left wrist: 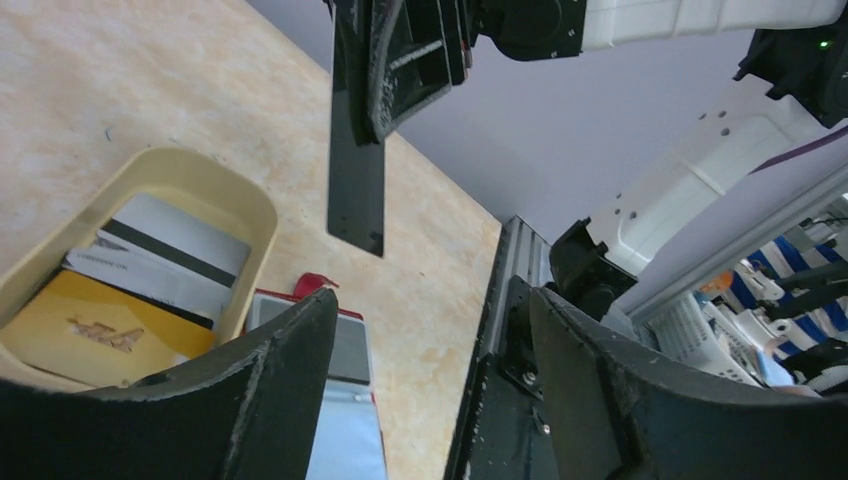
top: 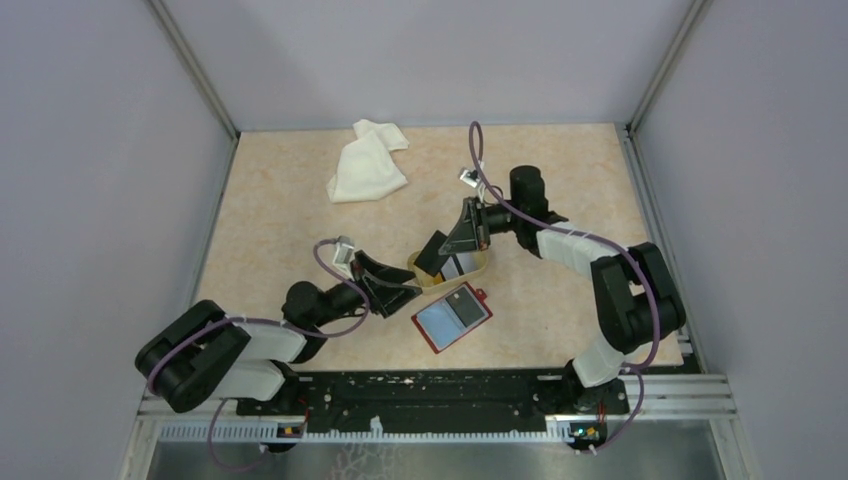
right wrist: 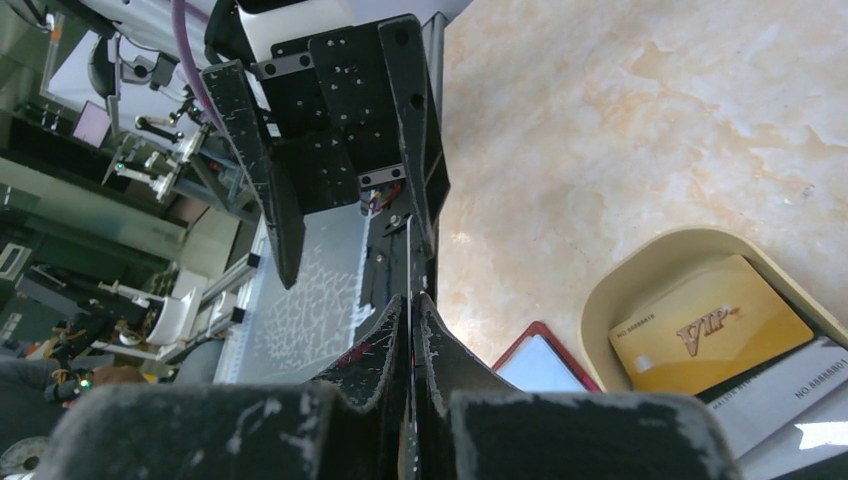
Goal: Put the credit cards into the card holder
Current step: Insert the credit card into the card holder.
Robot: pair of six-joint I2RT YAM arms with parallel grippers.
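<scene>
The dark card [left wrist: 357, 170] sticks out roughly level in the air from your right gripper [right wrist: 411, 305], whose jaws are pinched together on one end. It is held well above the tan dish [left wrist: 255, 215]. The other credit cards [left wrist: 150, 270] lie stacked in that dish, a yellow one partly over a white one with a dark stripe. The card holder [top: 452, 317] lies open and flat just beside the dish on its near side, clear pockets up. Your left gripper [left wrist: 430, 300] is spread wide, holds nothing, and faces the held card.

To seat the card cleanly, bring it down at a shallow angle and lead with one corner into a pocket mouth. Which pocket is free is hard to tell from here. Consider pinning the holder's far flap with the left fingers, since it looks likely to slide.

The table [top: 560, 170] is a pale marbled top that looks smooth. A crumpled white cloth [top: 367, 160] sits at the far side, well apart. Plain grey walls [top: 430, 60] close the space, and a metal rail [top: 430, 405] runs along the near edge.
</scene>
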